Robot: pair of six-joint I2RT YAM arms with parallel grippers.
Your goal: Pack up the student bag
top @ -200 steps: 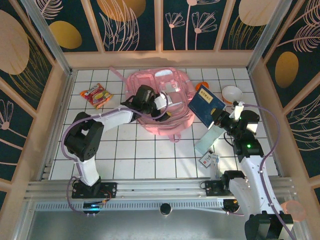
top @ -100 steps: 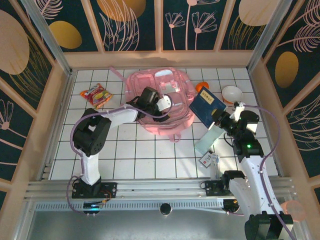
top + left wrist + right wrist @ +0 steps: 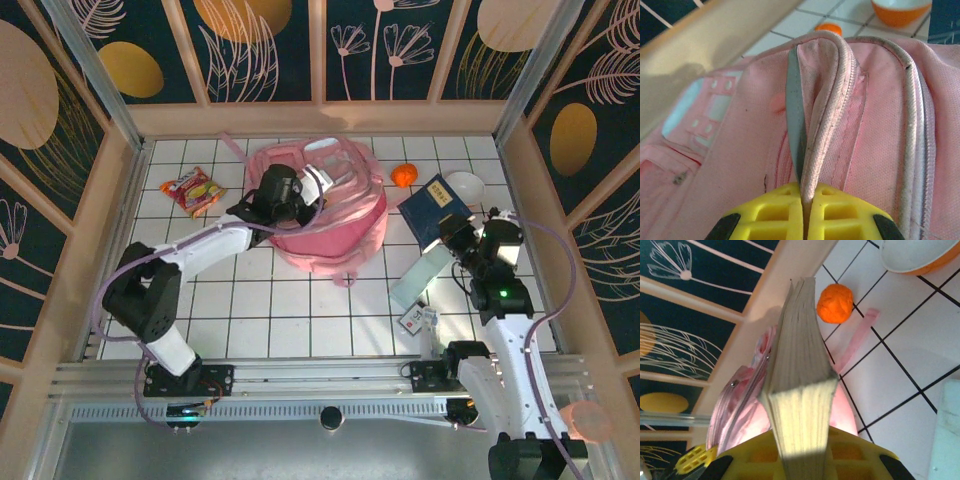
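Left gripper (image 3: 804, 199) pinched shut on the rim of the student bag (image 3: 880, 125); right gripper (image 3: 801, 446) clamped the book (image 3: 799, 355). Best to hold that mouth wide.

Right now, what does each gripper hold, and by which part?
Left gripper: the student bag, by its zippered rim. Right gripper: the book, by one edge.

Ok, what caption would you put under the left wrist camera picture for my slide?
The left hand pinches the zipped rim of the pink student bag.
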